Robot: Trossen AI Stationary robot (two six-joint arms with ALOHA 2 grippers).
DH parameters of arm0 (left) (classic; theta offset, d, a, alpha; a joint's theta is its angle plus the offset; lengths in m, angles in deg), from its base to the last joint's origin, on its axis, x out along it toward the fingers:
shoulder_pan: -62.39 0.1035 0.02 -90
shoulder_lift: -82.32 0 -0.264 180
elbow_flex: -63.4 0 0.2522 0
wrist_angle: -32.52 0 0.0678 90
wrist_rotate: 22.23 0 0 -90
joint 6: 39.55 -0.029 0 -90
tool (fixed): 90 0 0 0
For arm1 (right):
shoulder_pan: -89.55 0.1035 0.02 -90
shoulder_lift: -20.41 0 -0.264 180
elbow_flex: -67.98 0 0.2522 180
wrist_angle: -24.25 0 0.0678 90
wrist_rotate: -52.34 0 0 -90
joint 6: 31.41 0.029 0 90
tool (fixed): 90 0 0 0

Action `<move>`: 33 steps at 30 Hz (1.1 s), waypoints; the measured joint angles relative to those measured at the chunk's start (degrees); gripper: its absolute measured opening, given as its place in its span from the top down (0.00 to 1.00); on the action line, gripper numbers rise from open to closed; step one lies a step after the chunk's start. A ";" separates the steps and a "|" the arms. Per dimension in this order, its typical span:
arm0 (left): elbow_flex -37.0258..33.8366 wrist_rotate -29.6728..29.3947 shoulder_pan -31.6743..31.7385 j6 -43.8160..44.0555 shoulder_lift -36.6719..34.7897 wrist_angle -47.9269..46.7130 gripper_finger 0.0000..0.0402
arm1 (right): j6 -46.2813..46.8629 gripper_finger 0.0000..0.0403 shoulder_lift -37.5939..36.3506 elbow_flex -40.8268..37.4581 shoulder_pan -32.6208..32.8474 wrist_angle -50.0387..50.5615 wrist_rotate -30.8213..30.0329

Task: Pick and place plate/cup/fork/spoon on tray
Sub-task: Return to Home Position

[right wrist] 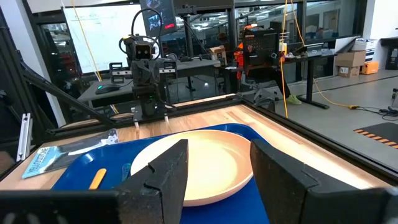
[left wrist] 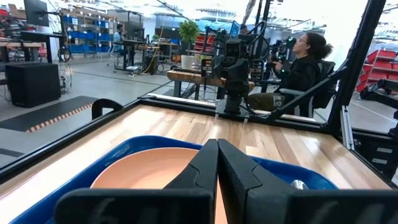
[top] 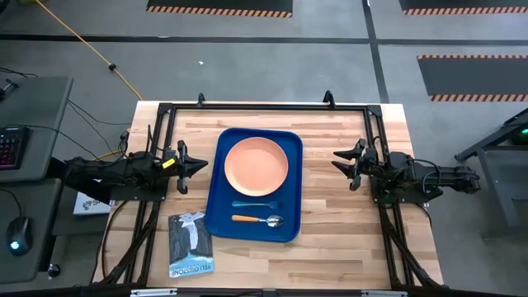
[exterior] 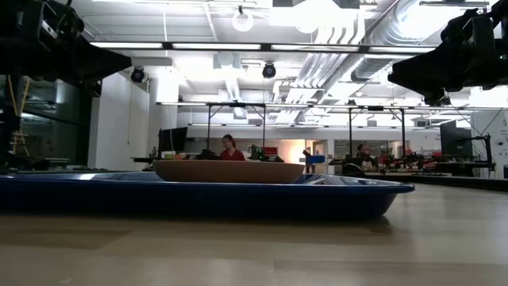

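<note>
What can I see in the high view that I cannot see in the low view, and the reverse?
Only the high view: the fork and the spoon on the tray, the booklet on the table. Only the low view: the room behind, with a person. Both: the plate lying on the tray, the left tool and right tool.

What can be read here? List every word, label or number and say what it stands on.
"YELLOWSTONE": printed along one end of the grey-blue booklet, which lies beside the blue tray.
Writing on the board in the room, right wrist view: too blurred to read.
Nothing else is legible.
</note>
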 joint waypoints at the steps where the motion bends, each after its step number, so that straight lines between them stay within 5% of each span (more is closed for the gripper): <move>1: 0.00 0.00 0.01 0.00 0.00 0.00 1.00 | 0.00 0.59 0.00 0.00 0.00 0.01 0.00; 33: 0.00 0.00 0.02 0.00 0.00 0.00 1.00 | 0.00 0.59 0.00 -0.03 -0.02 0.00 0.00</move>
